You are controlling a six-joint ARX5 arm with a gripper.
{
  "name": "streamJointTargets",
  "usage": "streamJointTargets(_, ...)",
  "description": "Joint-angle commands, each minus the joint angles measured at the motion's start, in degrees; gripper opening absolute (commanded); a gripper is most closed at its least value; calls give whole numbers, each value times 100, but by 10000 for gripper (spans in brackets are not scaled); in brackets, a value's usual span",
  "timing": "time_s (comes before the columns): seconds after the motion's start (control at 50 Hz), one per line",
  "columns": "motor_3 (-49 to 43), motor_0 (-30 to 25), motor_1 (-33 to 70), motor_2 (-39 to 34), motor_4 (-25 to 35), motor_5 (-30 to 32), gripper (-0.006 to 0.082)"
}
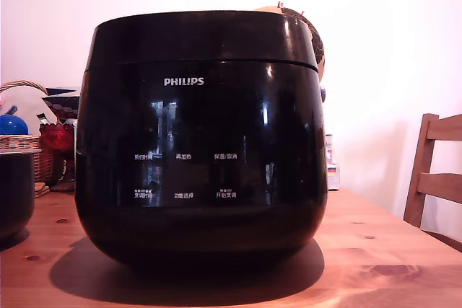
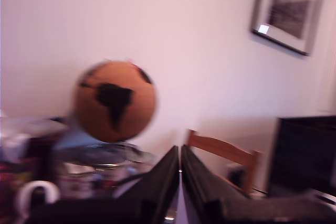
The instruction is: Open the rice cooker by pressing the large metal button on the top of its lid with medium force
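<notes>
Wrist view: gripper (image 2: 180,167) fingers pressed together, holding nothing, blunt tip suits pressing. Exterior view: rice cooker (image 1: 201,138) mid-table, lid (image 1: 198,37) down; button hidden.

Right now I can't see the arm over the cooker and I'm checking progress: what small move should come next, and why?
Probably swing the gripper round and down toward the rice cooker. Its lid looks shut in the exterior view, no arm shows there, and the blurred wrist view faces a globe and wall, fingers together, not the lid's top.
</notes>
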Motion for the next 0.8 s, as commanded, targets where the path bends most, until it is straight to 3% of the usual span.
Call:
streamJointTargets(0.0,229,-168,280,4,4,-28,-21)
streamJointTargets(0.46,1875,-1506,2643,15,-229,39,-22)
streamJointTargets(0.78,2050,-2365,4017,595,-699,907,-21)
